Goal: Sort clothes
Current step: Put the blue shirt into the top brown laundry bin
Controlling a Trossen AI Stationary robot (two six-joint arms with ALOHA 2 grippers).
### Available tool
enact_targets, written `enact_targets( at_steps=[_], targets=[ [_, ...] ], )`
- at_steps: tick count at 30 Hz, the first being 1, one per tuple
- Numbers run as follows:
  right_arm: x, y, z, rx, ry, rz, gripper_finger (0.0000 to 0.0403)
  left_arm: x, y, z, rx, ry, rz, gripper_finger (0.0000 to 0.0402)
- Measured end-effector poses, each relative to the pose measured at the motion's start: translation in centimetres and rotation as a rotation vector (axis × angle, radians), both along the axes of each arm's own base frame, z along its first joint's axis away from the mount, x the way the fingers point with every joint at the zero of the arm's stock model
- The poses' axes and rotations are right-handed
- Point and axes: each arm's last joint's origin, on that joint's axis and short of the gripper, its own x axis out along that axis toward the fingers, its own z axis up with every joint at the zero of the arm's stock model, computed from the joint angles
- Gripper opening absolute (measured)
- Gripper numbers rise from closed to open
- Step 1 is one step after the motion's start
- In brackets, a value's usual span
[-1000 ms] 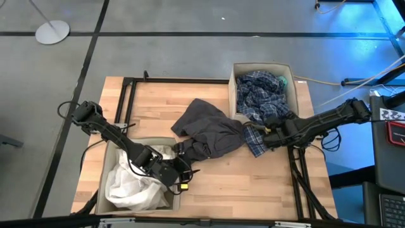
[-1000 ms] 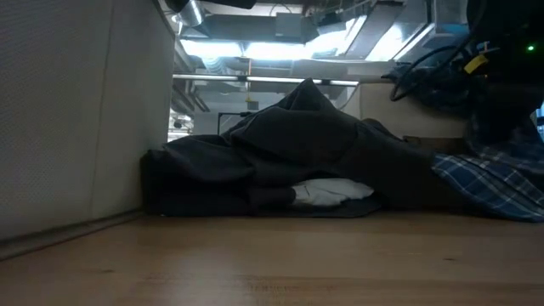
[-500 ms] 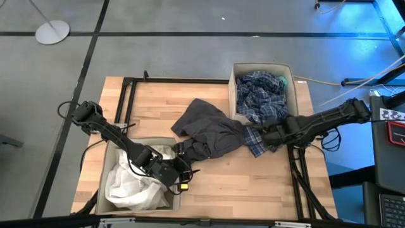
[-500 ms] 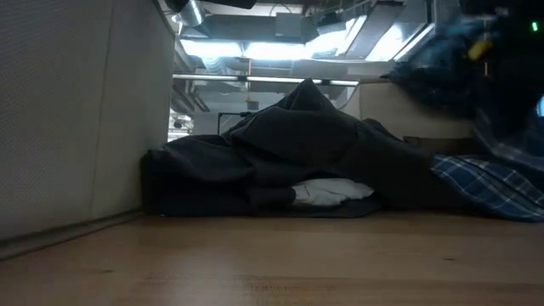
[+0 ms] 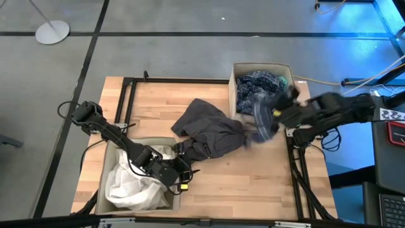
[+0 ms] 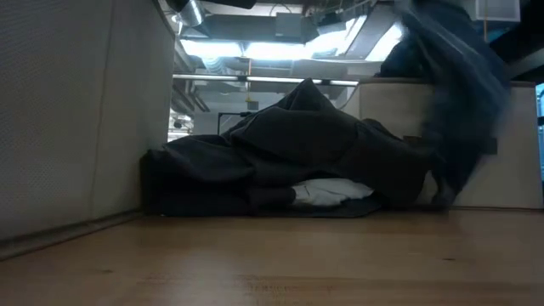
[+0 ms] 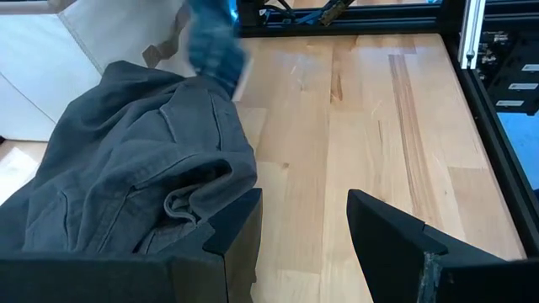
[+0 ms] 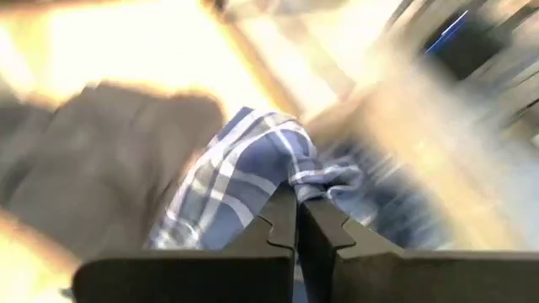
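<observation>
Plaid shirt has just lifted off the table, pinched in the right pincer. Left pincer waits spread beside the dark grey garment, likely next for sorting.

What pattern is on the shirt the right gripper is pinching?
Blue-and-white plaid; the plaid shirt shows best in the right wrist view, clamped in the right gripper.

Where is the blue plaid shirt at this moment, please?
In the high view the plaid shirt hangs from the right hand, shut on it, at the right bin, beside the dark grey garment.
</observation>
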Motion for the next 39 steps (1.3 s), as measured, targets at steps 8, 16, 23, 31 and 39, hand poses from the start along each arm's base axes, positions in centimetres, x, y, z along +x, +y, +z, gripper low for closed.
enact_targets(
  at_steps=[8, 16, 23, 31, 39],
  targets=[
    [-2.3, -1.5, 8.3, -0.487, -0.214, -0.168, 0.0006, 0.0, 0.0, 0.0, -0.004, -0.001, 0.003, 0.0166],
    [-2.8, -2.6, 13.4, -0.671, -0.256, -0.217, 0.0004, 0.0, 0.0, 0.0, -0.006, -0.001, 0.004, 0.0166],
    [-2.2, -5.7, 13.8, -0.766, -0.144, -0.279, 0.0005, 0.0, 0.0, 0.0, -0.011, -0.002, 0.007, 0.0166],
    [-0.6, -10.8, 11.8, -0.695, -0.004, -0.371, 0.0005, 0.0, 0.0, 0.0, -0.012, -0.002, 0.008, 0.0166],
    [1.0, -16.8, 6.6, -0.362, 0.181, -0.495, 0.0005, 0.0, 0.0, 0.0, -0.012, -0.001, 0.008, 0.0166]
  ],
)
